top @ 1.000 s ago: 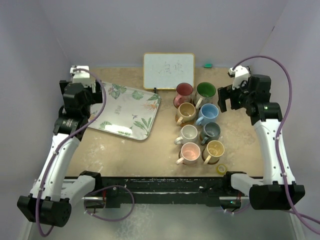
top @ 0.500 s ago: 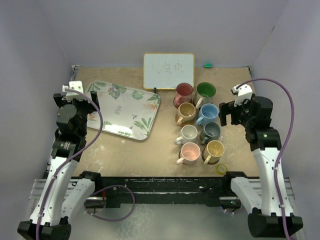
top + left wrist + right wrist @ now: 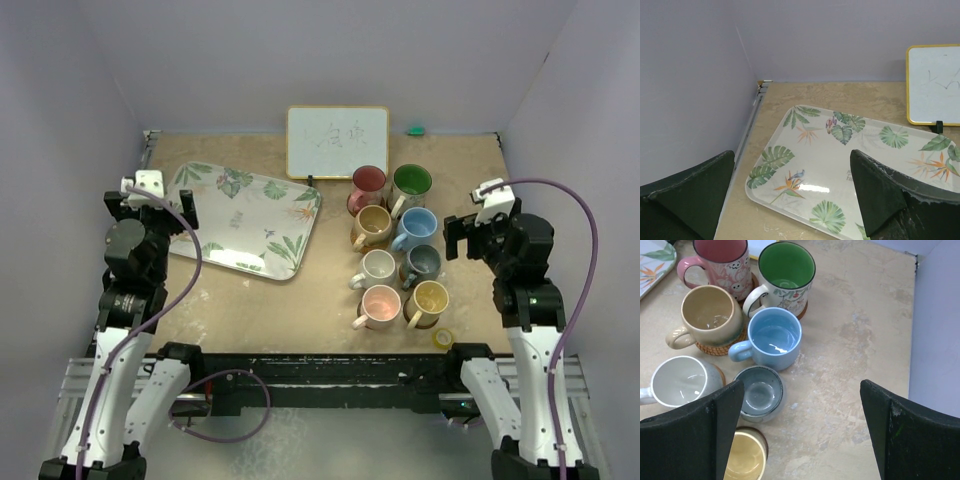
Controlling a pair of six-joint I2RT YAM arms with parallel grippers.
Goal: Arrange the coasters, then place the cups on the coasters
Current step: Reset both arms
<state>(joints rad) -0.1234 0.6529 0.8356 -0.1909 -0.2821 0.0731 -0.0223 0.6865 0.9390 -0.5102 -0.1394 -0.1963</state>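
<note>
Cups [image 3: 418,226] unmoved; left claw [image 3: 792,185] and right claw [image 3: 800,405], apparently empty, have retreated.

Patterned pink cup [image 3: 722,267] with white cartoon faces; green-lined cup [image 3: 786,270], white outside with leaf print and black rim; tan cup [image 3: 707,315]; woven orange-brown coaster [image 3: 715,349]; pale blue cup [image 3: 774,337], off-white cup [image 3: 682,382], grey-blue cup [image 3: 760,392] and yellow cup [image 3: 745,460], all plain. Tray [image 3: 250,215]: cream, with green tropical leaves and orange flowers. Whiteboard [image 3: 337,141]: white, gold frame; surface [image 3: 470,190]: mottled beige.

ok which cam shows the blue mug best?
Right wrist: the blue mug sits close and unblocked, handle and inside clear. Top external shows it whole but small. Left wrist doesn't show it.
</note>
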